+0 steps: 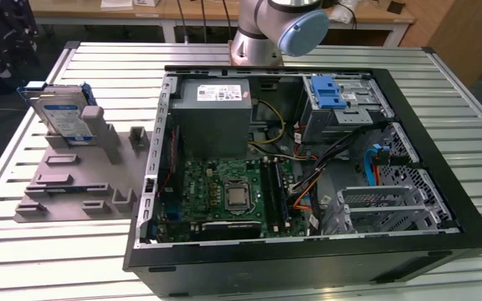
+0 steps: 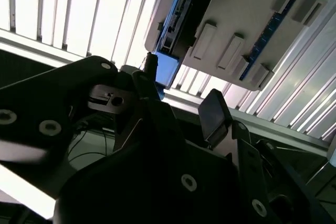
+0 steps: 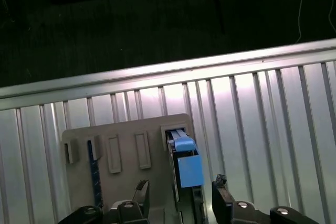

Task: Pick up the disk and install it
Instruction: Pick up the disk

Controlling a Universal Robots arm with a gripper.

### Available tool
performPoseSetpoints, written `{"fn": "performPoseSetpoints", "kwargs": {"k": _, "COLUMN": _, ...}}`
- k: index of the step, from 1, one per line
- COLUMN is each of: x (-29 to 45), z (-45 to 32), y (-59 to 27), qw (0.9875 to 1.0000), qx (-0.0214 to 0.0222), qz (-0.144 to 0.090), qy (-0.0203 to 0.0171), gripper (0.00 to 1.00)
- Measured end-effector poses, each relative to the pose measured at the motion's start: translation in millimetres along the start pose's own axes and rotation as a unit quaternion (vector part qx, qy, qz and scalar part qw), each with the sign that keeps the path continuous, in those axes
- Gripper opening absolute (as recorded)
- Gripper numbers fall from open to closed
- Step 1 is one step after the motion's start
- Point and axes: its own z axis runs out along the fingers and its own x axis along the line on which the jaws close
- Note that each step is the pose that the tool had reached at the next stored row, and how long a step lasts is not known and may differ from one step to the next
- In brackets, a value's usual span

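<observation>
The disk [image 1: 61, 116] stands upright on its edge in a slot of the grey holder [image 1: 73, 182], at the exterior view's left; its label is white and blue and its carrier is blue. In the first wrist view I look down on the disk's thin edge [image 3: 184, 163]. My gripper [image 3: 181, 193] hovers above it, open, with one dark fingertip [image 3: 142, 191] on each side of that edge and nothing held. The second wrist view shows the same fingers [image 2: 214, 111] apart, short of the disk [image 2: 181, 9] in its holder.
An open computer case [image 1: 442, 157] lies on the slatted metal table [image 1: 73, 263], to the right of the holder. Inside are a motherboard [image 1: 233, 191], a power supply [image 1: 216, 106], a metal drive cage with a blue bracket [image 1: 329, 94], and another cage [image 1: 383, 204].
</observation>
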Motion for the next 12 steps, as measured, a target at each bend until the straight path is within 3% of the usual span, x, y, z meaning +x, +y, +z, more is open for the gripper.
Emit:
{"fn": "performPoseSetpoints", "kwargs": {"k": 3, "x": 0.1, "z": 5.5, "y": -0.1, "qw": 1.0000, "qx": -0.0001, "qz": -0.008, "qy": 0.0001, "gripper": 0.58}}
{"fn": "performPoseSetpoints", "kwargs": {"k": 7, "x": 0.1, "z": 11.5, "y": 0.7, "qw": 1.0000, "qx": 0.0037, "qz": -0.008, "qy": 0.0012, "gripper": 0.58}}
{"fn": "performPoseSetpoints", "kwargs": {"k": 12, "x": 0.3, "z": 16.5, "y": 1.4, "qw": 1.0000, "qx": 0.0037, "qz": -0.009, "qy": 0.0004, "gripper": 0.58}}
